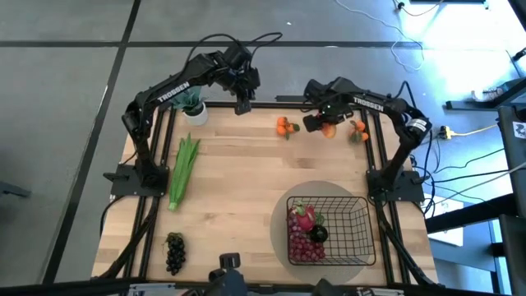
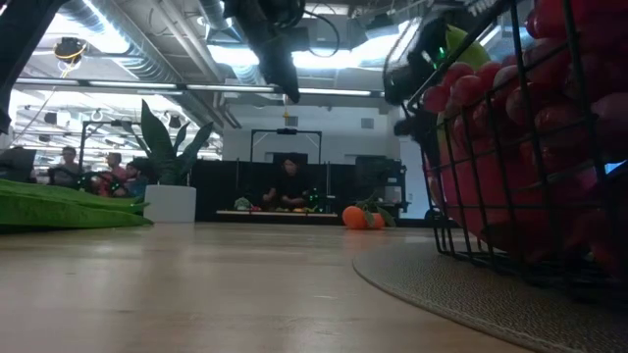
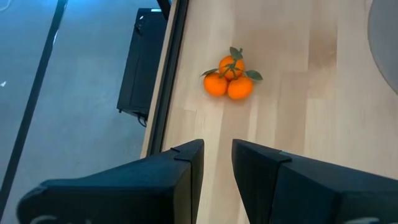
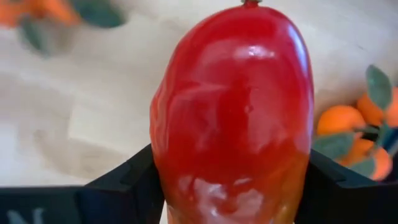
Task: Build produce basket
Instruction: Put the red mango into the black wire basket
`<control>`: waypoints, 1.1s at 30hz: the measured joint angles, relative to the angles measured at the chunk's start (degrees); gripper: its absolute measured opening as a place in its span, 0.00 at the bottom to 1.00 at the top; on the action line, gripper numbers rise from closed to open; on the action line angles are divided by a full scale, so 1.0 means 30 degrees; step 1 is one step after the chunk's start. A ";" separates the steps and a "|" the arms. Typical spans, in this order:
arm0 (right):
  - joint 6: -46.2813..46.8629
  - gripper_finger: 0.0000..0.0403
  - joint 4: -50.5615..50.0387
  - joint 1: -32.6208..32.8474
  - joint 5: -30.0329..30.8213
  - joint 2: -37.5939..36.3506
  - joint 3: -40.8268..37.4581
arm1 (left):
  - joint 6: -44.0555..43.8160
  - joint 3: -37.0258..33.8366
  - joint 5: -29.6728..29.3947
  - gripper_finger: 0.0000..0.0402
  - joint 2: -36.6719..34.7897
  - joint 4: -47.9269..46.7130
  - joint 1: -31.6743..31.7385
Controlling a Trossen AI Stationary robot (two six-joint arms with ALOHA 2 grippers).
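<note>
My right gripper [image 1: 319, 124] hangs over the table's far side, shut on the red-yellow mango [image 4: 233, 118]. Tangerine clusters lie on either side of it [image 1: 284, 127] [image 1: 358, 130]. My left gripper [image 1: 243, 105] hovers near the far edge, narrowly open and empty; its wrist view looks down on a tangerine cluster [image 3: 230, 76]. The black wire basket [image 1: 353, 215] stands on a round grey mat with a pink dragon fruit [image 1: 304, 215] and purple grapes [image 1: 302, 246] inside. A dark grape bunch [image 1: 174, 252] and the green leafy stalk [image 1: 184, 168] lie on the table's left side. My right gripper pinches the mango between its two fingers [image 4: 134, 183], one on each long side [image 4: 168, 168]. They hold it at the end away from the stem, and the stem end [image 4: 249, 5] points away from the wrist. The mango is lifted clear of the table.
A spiky plant in a white pot [image 1: 194, 108] stands at the far left corner beside my left arm. Bare wood lies across the table's middle [image 1: 246, 189]. People sit in the room beyond the far edge [image 2: 289, 186].
</note>
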 joint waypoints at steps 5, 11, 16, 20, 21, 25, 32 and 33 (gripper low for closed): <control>0.0027 0.58 -0.2671 0.1908 0.0928 0.0000 0.2595 | 0.0204 0.0000 0.1238 0.18 0.0000 -0.0197 0.0566; 0.0869 0.58 -0.5279 0.4301 0.0955 0.0000 0.5135 | 0.1127 0.0000 0.5211 0.18 0.0004 -0.0544 0.1290; 0.2528 0.58 -0.6309 0.6542 -0.0304 -0.0254 0.6527 | 0.2171 0.0000 0.5666 0.18 0.0007 -0.0827 0.1461; 0.4562 0.58 -0.6499 0.8552 -0.2021 -0.0740 0.7282 | 0.3147 0.0000 0.5728 0.18 0.0007 -0.0979 0.1444; 0.5083 0.58 -0.6565 0.9056 -0.2274 -0.0953 0.7263 | 0.3387 0.0000 0.5830 0.18 0.0007 -0.1043 0.1446; 0.7374 0.58 -0.6562 1.1099 -0.3717 -0.1764 0.7176 | 0.4202 0.0000 0.6949 0.18 0.0007 -0.1361 0.1466; 1.0920 0.58 -0.6569 1.4236 -0.5619 -0.2614 0.7099 | 0.4429 0.0000 1.0176 0.18 -0.0015 -0.1990 0.1876; 1.1175 0.58 -0.6524 1.4638 -0.5727 -0.2733 0.6991 | 0.4521 0.0000 1.0640 0.18 -0.0015 -0.2084 0.1876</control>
